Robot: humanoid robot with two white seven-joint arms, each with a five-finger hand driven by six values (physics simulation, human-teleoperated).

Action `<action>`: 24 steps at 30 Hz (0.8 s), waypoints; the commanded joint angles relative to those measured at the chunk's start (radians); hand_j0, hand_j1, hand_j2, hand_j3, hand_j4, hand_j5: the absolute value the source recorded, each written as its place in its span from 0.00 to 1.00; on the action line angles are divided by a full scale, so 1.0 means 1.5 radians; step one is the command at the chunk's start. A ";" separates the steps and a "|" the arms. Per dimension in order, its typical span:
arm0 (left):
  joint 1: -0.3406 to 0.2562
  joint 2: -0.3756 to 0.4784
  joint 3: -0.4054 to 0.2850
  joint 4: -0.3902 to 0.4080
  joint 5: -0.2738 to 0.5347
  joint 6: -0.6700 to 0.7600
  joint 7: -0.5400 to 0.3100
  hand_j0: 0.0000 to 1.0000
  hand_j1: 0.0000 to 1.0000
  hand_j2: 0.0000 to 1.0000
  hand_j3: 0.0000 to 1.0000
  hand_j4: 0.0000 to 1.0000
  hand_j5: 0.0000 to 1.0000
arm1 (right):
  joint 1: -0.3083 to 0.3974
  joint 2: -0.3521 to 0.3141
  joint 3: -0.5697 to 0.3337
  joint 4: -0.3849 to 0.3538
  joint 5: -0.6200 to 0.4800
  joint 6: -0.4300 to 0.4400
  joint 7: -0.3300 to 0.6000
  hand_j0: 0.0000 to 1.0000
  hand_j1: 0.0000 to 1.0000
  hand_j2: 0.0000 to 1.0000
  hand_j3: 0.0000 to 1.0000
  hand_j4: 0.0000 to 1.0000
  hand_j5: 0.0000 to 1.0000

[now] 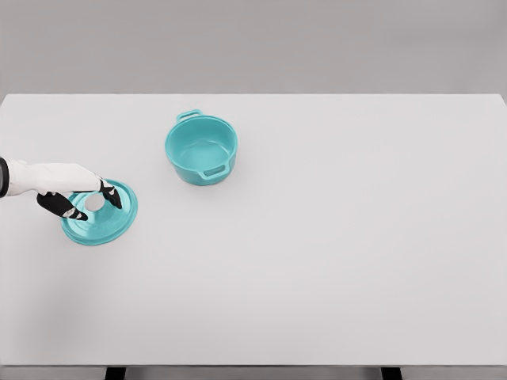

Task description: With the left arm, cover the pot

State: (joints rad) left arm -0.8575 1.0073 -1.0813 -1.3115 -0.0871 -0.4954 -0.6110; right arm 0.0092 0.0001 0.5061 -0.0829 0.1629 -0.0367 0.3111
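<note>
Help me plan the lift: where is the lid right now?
In the head view the lid lies flat on the table's left side, under the left hand, left of and nearer than the pot.

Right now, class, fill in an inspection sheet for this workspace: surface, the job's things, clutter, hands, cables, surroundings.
Surface: white table, flat and bare apart from the job's things.
Job's things: teal pot upright, uncovered, looks empty; teal lid flat on the table, apart from the pot, nearer the robot and to its left.
Clutter: nothing seen.
Hands: left hand over the lid, fingers around its grey knob; right hand not in view.
Cables: nothing seen.
Surroundings: plain grey wall; dark table legs at the bottom edge.
</note>
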 commanded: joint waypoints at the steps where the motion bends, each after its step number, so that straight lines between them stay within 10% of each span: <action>1: 0.000 0.000 0.001 0.000 0.003 0.002 0.000 0.70 0.70 0.70 0.70 0.70 0.70 | 0.001 0.000 0.000 0.000 0.000 0.000 0.000 1.00 1.00 1.00 1.00 1.00 1.00; 24: 0.006 -0.006 -0.009 0.000 0.003 0.002 0.000 0.64 0.64 0.64 0.64 0.64 0.64 | 0.000 0.000 0.000 0.000 0.000 0.000 0.000 1.00 1.00 1.00 1.00 1.00 1.00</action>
State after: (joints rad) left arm -0.8483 1.0007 -1.0831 -1.3112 -0.0694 -0.4793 -0.6007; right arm 0.0092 0.0001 0.5061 -0.0829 0.1629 -0.0367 0.3111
